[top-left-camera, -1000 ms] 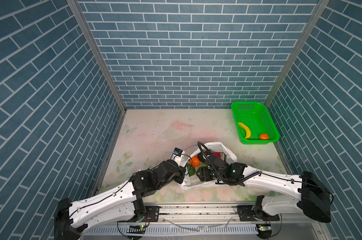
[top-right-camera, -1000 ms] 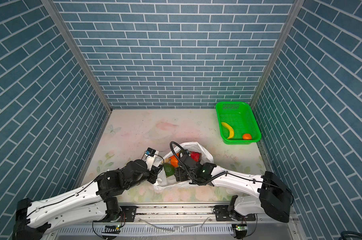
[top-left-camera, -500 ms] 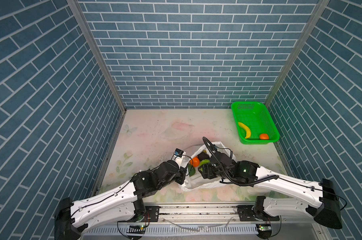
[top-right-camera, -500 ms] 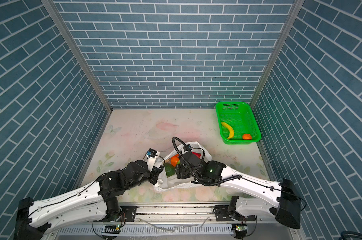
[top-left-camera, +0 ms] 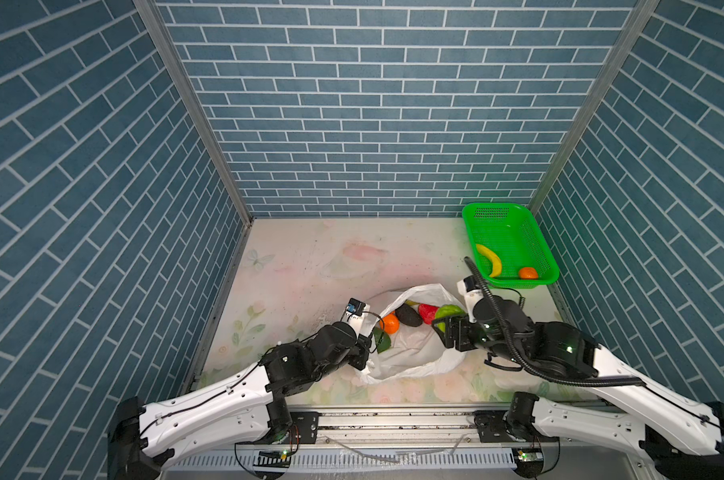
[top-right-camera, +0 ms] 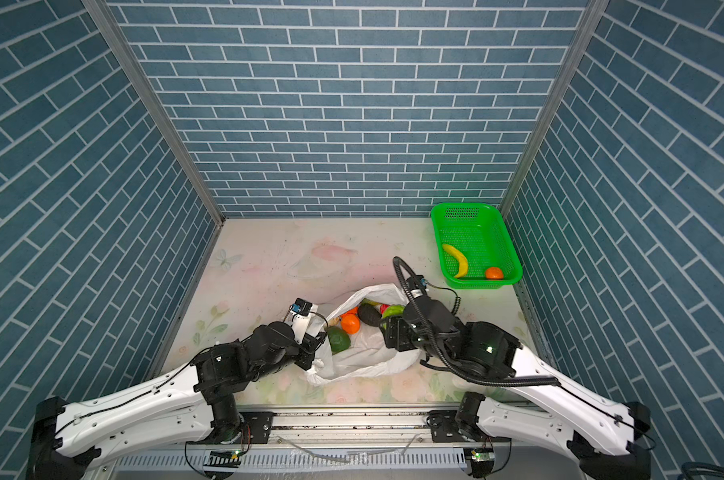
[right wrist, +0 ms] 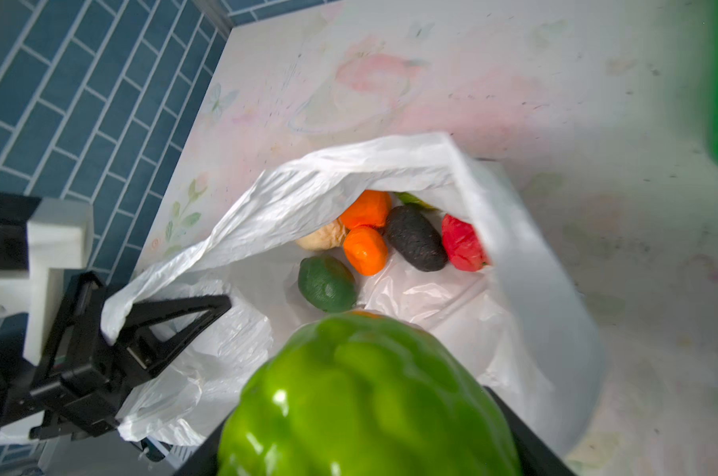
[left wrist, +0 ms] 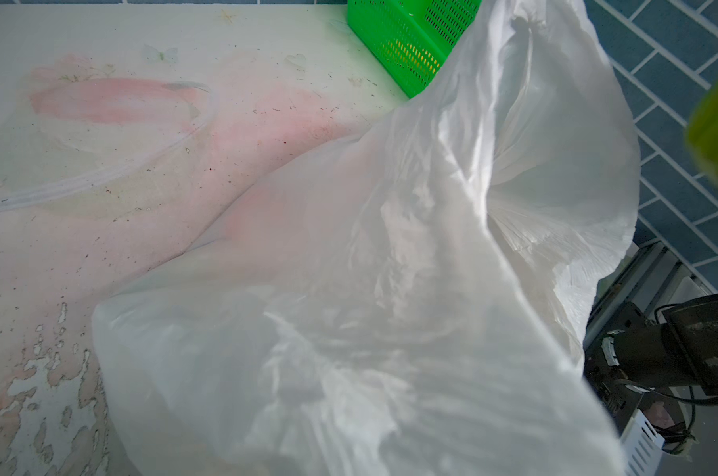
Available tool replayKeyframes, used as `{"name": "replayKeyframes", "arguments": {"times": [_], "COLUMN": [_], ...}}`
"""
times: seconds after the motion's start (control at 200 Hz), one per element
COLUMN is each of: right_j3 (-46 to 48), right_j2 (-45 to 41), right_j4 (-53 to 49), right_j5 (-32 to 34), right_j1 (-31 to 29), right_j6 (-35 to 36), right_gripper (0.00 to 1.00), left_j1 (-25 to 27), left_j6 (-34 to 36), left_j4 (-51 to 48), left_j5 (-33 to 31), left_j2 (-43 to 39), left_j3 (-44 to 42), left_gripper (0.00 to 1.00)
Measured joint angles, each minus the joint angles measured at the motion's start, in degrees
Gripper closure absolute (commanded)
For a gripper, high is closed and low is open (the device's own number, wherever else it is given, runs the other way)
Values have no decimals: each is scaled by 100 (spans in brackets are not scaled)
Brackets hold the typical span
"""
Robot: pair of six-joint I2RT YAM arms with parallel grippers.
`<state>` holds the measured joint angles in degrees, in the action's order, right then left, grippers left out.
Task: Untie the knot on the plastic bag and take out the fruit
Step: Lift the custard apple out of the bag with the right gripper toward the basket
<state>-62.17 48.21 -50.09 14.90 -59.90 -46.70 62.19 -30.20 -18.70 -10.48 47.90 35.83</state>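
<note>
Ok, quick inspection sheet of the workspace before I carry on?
Surface: floral table mat, print flaked in places.
Job's things: plastic bag open, not tied; two tangerines, dark avocado, green avocado, red fruit, beige fruit inside.
Clutter: green basket, far right, holds banana and lone tangerine.
Grippers: left gripper shut on plastic bag rim; right gripper shut on bright green fruit at the bag mouth.
Cables: black corrugated hose arches over right arm.
Surroundings: blue brick walls on three sides.
</note>
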Motion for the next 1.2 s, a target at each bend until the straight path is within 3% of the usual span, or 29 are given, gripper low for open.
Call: {"name": "replayKeyframes", "arguments": {"times": [0.21,0.57,0.895,1.09,1.2], "right_j3": [-442,-872,-1427,-2037,-2286], "right_j2": [-92,1580,3718,4953,5368], "right_j4": [-581,105,1414,1738,1779], "right_j5": [-31,-953,-1303,-1405,-1421], "right_j1": [1700,4360,5729,6157,6290], "right_j6": [229,1432,2079,2352,2470], "right_gripper": [63,65,64,62,56], "left_j1": [-2,-2,0,0,0], "left_j6": [13,94,120,146,162], "left_j4": [-2,0,17,57,79], "left_j5": [2,9,46,48,46], "left_j2": [0,-2,-114,-155,-155], "left_j3": [0,0,-210,-317,-330], "left_gripper": [100,100,100,100,100]}}
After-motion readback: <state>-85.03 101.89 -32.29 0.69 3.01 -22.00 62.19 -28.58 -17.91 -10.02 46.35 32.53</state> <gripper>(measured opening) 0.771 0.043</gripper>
